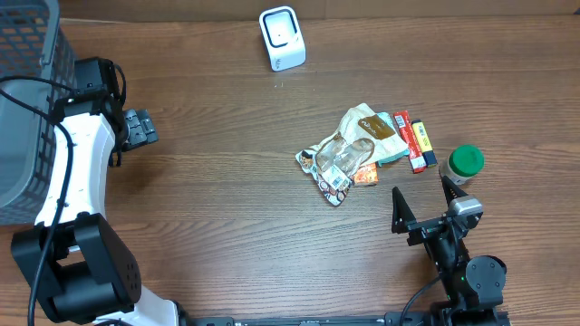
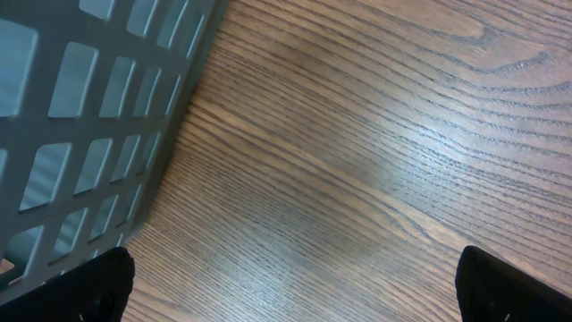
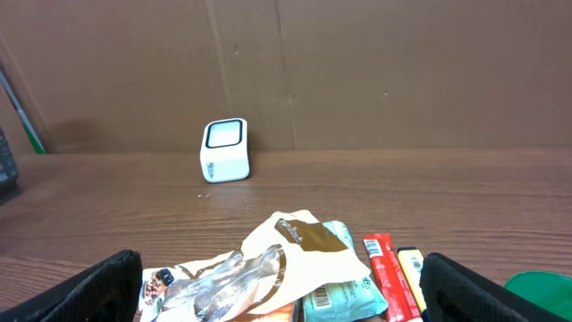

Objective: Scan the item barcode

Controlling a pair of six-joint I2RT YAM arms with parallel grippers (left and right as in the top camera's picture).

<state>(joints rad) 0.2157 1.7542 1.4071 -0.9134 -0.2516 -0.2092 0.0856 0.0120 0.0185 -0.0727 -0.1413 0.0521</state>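
Crinkly snack packets in a loose heap [image 1: 353, 152] lie on the wood-grain table [image 1: 227, 217], just ahead of my right gripper [image 1: 424, 201], whose jaws stand wide and hold nothing.

In the heap I count one tan paper pouch [image 1: 370, 127] on top, with a glossy clear plastic window [image 1: 333, 163] at the left, one teal packet [image 1: 395, 150] and one small orange packet [image 1: 366, 176], all overlapping. Two slim sticks, a red stick pack [image 1: 404, 134] and a yellow-and-dark-blue stick pack [image 1: 421, 141], touch its right edge. One round green-lidded jar [image 1: 466, 162] stands beside them, close to that gripper. One boxy white plastic scanner [image 1: 282, 38] sits well apart at the far edge. My left gripper [image 1: 140, 128], also spread and empty, hovers far left beside one grey lattice-walled plastic basket [image 1: 27, 109].
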